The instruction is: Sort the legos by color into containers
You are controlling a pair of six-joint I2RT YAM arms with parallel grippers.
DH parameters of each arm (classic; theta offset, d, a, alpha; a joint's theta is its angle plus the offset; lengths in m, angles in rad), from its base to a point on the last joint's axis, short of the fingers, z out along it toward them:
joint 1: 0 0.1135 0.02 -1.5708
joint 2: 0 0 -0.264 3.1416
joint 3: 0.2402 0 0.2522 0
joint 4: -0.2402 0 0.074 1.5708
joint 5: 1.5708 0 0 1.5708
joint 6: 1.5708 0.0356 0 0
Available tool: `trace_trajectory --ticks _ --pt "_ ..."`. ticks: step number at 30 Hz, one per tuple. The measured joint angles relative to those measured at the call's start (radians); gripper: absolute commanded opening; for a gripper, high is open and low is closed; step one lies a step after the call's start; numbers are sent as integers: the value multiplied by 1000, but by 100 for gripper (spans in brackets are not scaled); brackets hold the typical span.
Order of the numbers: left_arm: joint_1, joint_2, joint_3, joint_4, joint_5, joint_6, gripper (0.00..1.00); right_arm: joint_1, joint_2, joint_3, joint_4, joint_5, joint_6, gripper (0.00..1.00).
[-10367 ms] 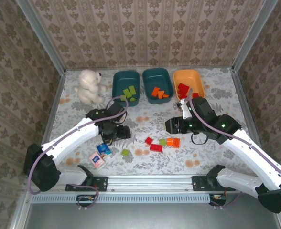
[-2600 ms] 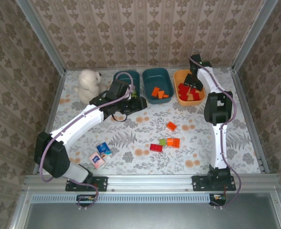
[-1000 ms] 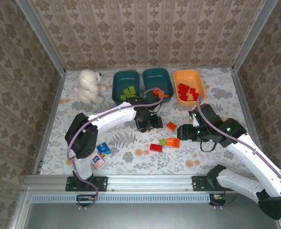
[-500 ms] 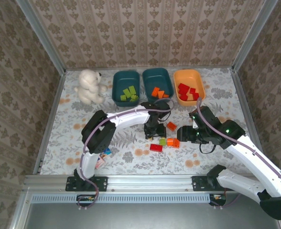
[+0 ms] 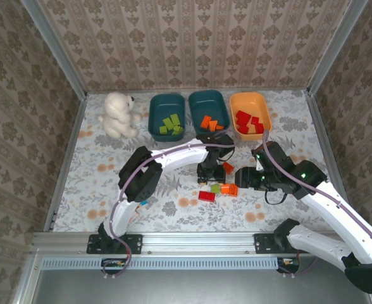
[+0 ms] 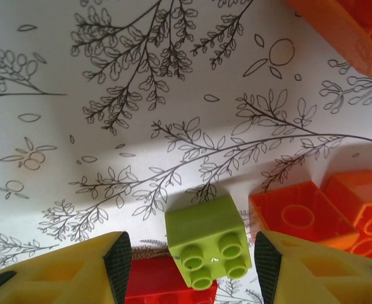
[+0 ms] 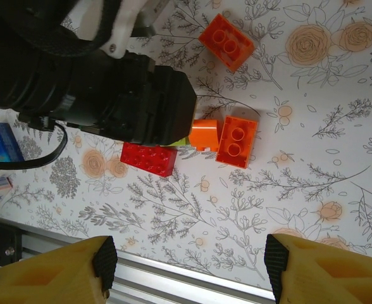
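Back row, as I see it from overhead:
- white plush bear (image 5: 116, 114), far-left corner of the table (image 5: 91, 183)
- left teal tub (image 5: 164, 104), holding green legos (image 5: 170, 123)
- middle teal tub (image 5: 206, 100), holding orange legos (image 5: 209, 122)
- orange tub (image 5: 249, 101), holding red legos (image 5: 248, 122)

Mid-table, loose:
- one red brick (image 7: 149, 158)
- left end effector (image 6: 192, 263), fingers apart and empty, low over one green brick (image 6: 206, 244) that lies between the tips, touching neither
- two orange bricks (image 7: 236, 141) side by side, just right of the green one
- a lone orange brick (image 7: 226, 41) just behind them
- right end effector (image 7: 190, 263), fingers spread wide, holding nothing, just right of the cluster
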Motion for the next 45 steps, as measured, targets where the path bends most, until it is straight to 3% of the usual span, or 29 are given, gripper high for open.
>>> trace_trajectory --ticks 14,20,26,35,41,45 --pt "-47 87 133 -150 -32 41 55 0 1 7 2 25 0 66" --pt "-57 103 146 -157 -37 49 48 0 -1 8 2 26 0 66" --pt "-57 132 175 -158 -43 58 34 0 -2 16 2 26 0 66" --pt "-50 122 181 -160 -89 63 31 0 -26 34 -1 42 -1 66" --pt "58 40 224 -191 -155 76 29 0 -76 82 25 51 -24 67" --pt "214 -72 274 -192 -191 117 29 0 -49 92 85 21 -41 66"
